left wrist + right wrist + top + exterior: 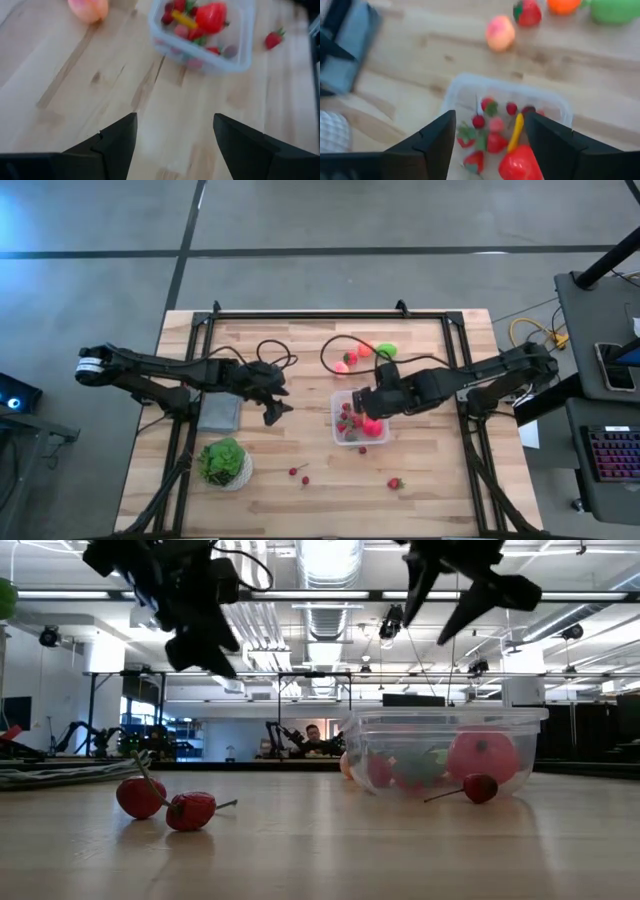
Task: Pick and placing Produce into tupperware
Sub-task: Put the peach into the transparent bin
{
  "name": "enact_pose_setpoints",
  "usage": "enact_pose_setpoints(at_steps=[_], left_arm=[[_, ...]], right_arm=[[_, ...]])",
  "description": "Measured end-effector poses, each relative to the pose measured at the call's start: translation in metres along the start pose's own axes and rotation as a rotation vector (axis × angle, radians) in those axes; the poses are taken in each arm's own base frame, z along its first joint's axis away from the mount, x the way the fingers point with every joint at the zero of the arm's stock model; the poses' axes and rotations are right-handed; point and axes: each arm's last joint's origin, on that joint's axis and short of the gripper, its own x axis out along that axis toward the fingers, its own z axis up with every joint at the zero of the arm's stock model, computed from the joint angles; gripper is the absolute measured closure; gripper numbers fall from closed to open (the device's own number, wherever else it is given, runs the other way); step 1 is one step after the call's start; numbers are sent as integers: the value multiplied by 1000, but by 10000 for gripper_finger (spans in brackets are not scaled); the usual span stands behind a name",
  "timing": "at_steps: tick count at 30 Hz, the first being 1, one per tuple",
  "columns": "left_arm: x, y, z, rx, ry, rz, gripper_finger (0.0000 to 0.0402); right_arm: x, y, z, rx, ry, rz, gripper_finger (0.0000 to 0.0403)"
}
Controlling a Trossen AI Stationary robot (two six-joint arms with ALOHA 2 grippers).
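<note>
1. Releasing over the tupperware [358,418], the right gripper [489,131] hangs with fingers spread, holding nothing; lift straight up so they clear the rim
2. The clear box sits mid-bench, holding red pieces and a yellow sliver
3. Loose produce: berries [297,473] near the front edge, a peach [500,32] toward the back
4. The left gripper [272,412] moves parted, empty
</note>
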Motion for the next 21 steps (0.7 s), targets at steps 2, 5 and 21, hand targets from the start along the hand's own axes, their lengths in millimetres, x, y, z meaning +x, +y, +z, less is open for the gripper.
enact_pose_setpoints(at_steps=[2, 5, 21], left_arm=[[0, 1, 5, -10, -37, -13, 155], [1, 9, 18, -74, -82, -12, 155], [90, 62, 89, -358, 37, 35, 155]], right_arm=[[-9, 0, 6, 14, -42, 9, 170], [-25, -4, 15, 24, -70, -5, 166], [-58, -43, 28, -41, -65, -211, 71]])
